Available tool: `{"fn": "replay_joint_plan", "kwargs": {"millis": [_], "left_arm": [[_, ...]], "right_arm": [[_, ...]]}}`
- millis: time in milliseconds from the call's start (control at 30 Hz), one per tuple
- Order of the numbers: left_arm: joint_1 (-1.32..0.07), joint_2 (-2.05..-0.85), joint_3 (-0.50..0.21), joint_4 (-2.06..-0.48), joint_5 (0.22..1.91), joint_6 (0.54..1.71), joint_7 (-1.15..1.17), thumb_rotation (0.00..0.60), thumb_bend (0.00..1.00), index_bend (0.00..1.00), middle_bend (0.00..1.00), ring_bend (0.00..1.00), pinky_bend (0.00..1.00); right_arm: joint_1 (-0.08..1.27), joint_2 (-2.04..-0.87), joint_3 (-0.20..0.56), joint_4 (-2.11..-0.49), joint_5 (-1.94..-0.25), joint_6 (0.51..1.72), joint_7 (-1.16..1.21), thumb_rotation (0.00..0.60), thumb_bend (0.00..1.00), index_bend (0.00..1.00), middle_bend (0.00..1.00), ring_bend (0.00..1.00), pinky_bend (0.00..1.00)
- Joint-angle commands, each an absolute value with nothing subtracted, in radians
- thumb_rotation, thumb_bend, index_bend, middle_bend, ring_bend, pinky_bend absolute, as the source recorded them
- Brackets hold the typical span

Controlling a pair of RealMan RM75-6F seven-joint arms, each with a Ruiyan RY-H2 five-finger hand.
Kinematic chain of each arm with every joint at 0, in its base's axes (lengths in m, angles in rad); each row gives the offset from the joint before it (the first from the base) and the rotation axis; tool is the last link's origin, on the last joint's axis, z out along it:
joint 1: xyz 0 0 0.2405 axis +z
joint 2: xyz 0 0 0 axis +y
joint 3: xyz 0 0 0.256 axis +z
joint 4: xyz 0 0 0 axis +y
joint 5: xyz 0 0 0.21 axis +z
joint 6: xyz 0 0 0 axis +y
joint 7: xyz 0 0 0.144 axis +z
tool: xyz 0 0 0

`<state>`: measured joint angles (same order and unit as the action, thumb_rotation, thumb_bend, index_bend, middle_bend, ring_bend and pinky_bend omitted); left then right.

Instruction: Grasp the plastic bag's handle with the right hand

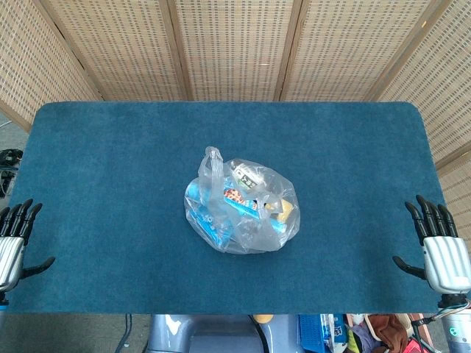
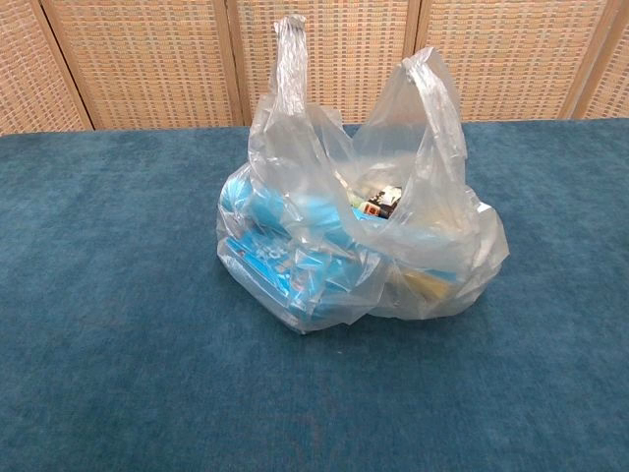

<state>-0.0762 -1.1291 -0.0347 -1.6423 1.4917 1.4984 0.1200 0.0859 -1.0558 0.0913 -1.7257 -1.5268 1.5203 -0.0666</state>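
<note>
You had the clear, thin plastic bag sitting near the middle of the dark blue carpet-like table top, well apart from both of your hands. Inside it you could see light blue packets on the robot's left side, a small dark item with a white label near the open mouth, and something pale yellow low on the right side. In the head view one packet showed red and white printing, but the writing was too small to read, and no brand could be told.

The bag stood upright with its mouth open toward the top. In the chest view its two handles rose above the body: the left handle was twisted into a narrow strip standing almost straight up, and the right handle was a wider loop leaning a little to the right. In the head view the bag's body was a rounded heap, a little longer from left to right, and the narrow handle pointed toward the far edge of the table.

Your right hand was held above the right near corner of the table, fingers extended and slightly apart, thumb out to the side, holding nothing. Your left hand was held above the left near corner in the same way, fingers spread, touching nothing. The chest view showed neither hand.
</note>
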Motion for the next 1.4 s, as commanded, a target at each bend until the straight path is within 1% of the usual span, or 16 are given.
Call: {"fn": "replay_joint_plan", "kwargs": {"millis": [33, 267, 367, 433, 467, 500, 633, 700, 767, 867, 1000, 1200, 1300, 1400], "left_arm": [[-0.076, -1.129, -0.035, -1.642, 1.492, 1.499, 0.120, 0.600, 0.06, 0.00, 0.00, 0.00, 0.00], [-0.074, -1.129, -0.034, -1.644, 1.494, 1.503, 0.132, 0.600, 0.07, 0.00, 0.00, 0.00, 0.00], [-0.071, -1.124, -0.036, -1.648, 1.493, 1.510, 0.128, 0.600, 0.07, 0.00, 0.00, 0.00, 0.00], [-0.070, -1.120, -0.039, -1.652, 1.493, 1.516, 0.120, 0.600, 0.07, 0.00, 0.00, 0.00, 0.00], [-0.070, -1.116, -0.042, -1.654, 1.492, 1.518, 0.115, 0.600, 0.07, 0.00, 0.00, 0.00, 0.00], [-0.070, -1.115, -0.043, -1.655, 1.492, 1.518, 0.114, 0.600, 0.07, 0.00, 0.00, 0.00, 0.00], [-0.071, -1.107, -0.055, -1.663, 1.480, 1.520, 0.096, 0.600, 0.07, 0.00, 0.00, 0.00, 0.00], [-0.075, -1.104, -0.056, -1.669, 1.473, 1.510, 0.098, 0.600, 0.07, 0.00, 0.00, 0.00, 0.00], [-0.077, -1.101, -0.055, -1.675, 1.473, 1.507, 0.104, 0.600, 0.07, 0.00, 0.00, 0.00, 0.00], [-0.077, -1.100, -0.056, -1.681, 1.471, 1.506, 0.112, 0.600, 0.07, 0.00, 0.00, 0.00, 0.00], [-0.082, -1.098, -0.060, -1.683, 1.455, 1.492, 0.115, 0.600, 0.07, 0.00, 0.00, 0.00, 0.00], [-0.086, -1.097, -0.066, -1.681, 1.438, 1.479, 0.110, 0.600, 0.07, 0.00, 0.00, 0.00, 0.00], [-0.087, -1.095, -0.068, -1.680, 1.434, 1.478, 0.106, 0.600, 0.07, 0.00, 0.00, 0.00, 0.00], [-0.087, -1.093, -0.070, -1.681, 1.431, 1.478, 0.100, 0.600, 0.07, 0.00, 0.00, 0.00, 0.00]], "right_arm": [[0.086, -1.055, 0.091, -1.726, -1.526, 1.518, -0.067, 0.600, 0.00, 0.00, 0.00, 0.00, 0.00], [0.088, -1.049, 0.087, -1.727, -1.532, 1.513, -0.048, 0.600, 0.00, 0.00, 0.00, 0.00, 0.00], [0.105, -1.040, 0.074, -1.732, -1.554, 1.477, 0.028, 0.600, 0.00, 0.02, 0.01, 0.00, 0.00], [0.131, -1.025, 0.062, -1.743, -1.580, 1.430, 0.143, 0.600, 0.00, 0.05, 0.05, 0.00, 0.00], [0.157, -1.004, 0.052, -1.747, -1.601, 1.384, 0.236, 0.600, 0.00, 0.07, 0.06, 0.00, 0.00], [0.168, -0.995, 0.048, -1.750, -1.609, 1.366, 0.273, 0.600, 0.00, 0.09, 0.08, 0.00, 0.00], [0.276, -0.925, 0.025, -1.761, -1.702, 1.234, 0.602, 0.600, 0.00, 0.13, 0.13, 0.02, 0.00], [0.350, -0.884, 0.007, -1.765, -1.770, 1.171, 0.834, 0.600, 0.03, 0.14, 0.15, 0.03, 0.00], [0.408, -0.860, -0.006, -1.759, -1.819, 1.134, 1.000, 0.600, 0.08, 0.13, 0.15, 0.03, 0.00], [0.502, -0.837, -0.026, -1.738, -1.892, 1.084, 1.211, 0.600, 0.15, 0.13, 0.17, 0.04, 0.00], [0.597, -0.849, -0.035, -1.727, -1.936, 1.056, 1.405, 0.600, 0.22, 0.13, 0.19, 0.06, 0.00], [0.712, -0.892, -0.028, -1.736, -1.925, 0.989, 1.555, 0.600, 0.31, 0.13, 0.21, 0.08, 0.00], [0.766, -0.919, -0.022, -1.745, -1.900, 0.942, 1.606, 0.600, 0.32, 0.13, 0.21, 0.07, 0.00], [0.799, -0.945, -0.013, -1.744, -1.860, 0.896, 1.603, 0.600, 0.32, 0.12, 0.20, 0.06, 0.00]]}}
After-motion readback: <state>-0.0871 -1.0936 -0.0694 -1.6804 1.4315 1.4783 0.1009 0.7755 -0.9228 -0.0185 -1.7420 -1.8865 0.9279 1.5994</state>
